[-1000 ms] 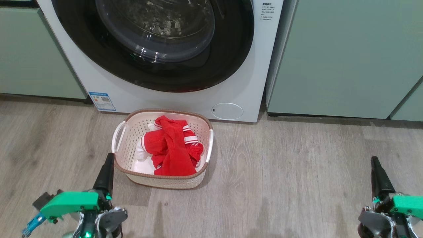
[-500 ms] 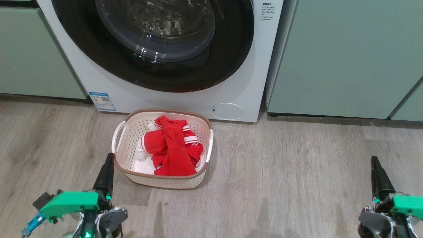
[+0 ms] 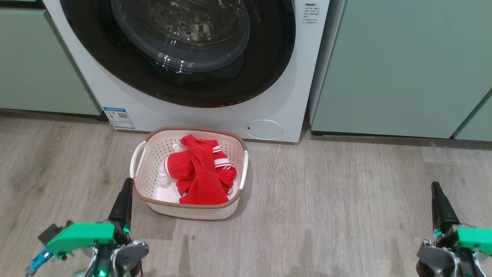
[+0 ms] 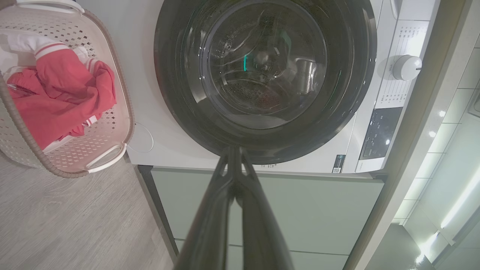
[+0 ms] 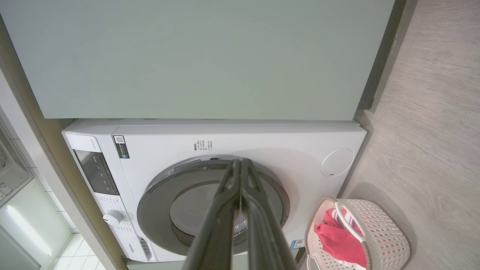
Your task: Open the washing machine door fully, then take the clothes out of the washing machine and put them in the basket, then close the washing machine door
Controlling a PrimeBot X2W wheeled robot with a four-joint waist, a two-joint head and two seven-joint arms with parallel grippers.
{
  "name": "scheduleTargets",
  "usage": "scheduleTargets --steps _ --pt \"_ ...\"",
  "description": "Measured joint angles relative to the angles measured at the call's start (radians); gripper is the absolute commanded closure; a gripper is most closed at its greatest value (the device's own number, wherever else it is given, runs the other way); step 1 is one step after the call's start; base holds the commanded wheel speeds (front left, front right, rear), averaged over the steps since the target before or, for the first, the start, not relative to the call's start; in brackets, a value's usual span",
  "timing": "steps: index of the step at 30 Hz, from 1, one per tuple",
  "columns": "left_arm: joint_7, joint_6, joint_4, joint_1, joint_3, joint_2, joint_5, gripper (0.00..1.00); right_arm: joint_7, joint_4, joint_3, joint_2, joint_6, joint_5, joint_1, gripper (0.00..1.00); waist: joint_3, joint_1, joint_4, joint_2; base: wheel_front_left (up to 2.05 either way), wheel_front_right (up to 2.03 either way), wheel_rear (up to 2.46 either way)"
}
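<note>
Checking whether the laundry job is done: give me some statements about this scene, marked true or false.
1. The bright red mesh garment lies in the cream perforated plastic basket. True.
2. The round black-rimmed door of the white washing machine stands open. False: it is shut.
3. The left end effector grips the garment. False: it is shut and empty.
4. The right end effector is shut above grey wood floor. True.

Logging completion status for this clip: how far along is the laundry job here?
Done: the clothes lie in the basket, and the washing machine door sits shut against the washing machine. In hand: nothing; left gripper and right gripper are shut, empty. Left: nothing visible.
</note>
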Motion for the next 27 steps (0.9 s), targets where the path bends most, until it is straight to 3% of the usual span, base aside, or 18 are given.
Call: scheduleTargets --steps 27 --pt "0.0 0.0 0.0 0.0 0.0 0.0 0.0 1.0 0.0 0.0 0.0 0.0 0.0 0.0 0.0 1.0 0.0 0.0 0.0 0.0 0.0 0.0 0.0"
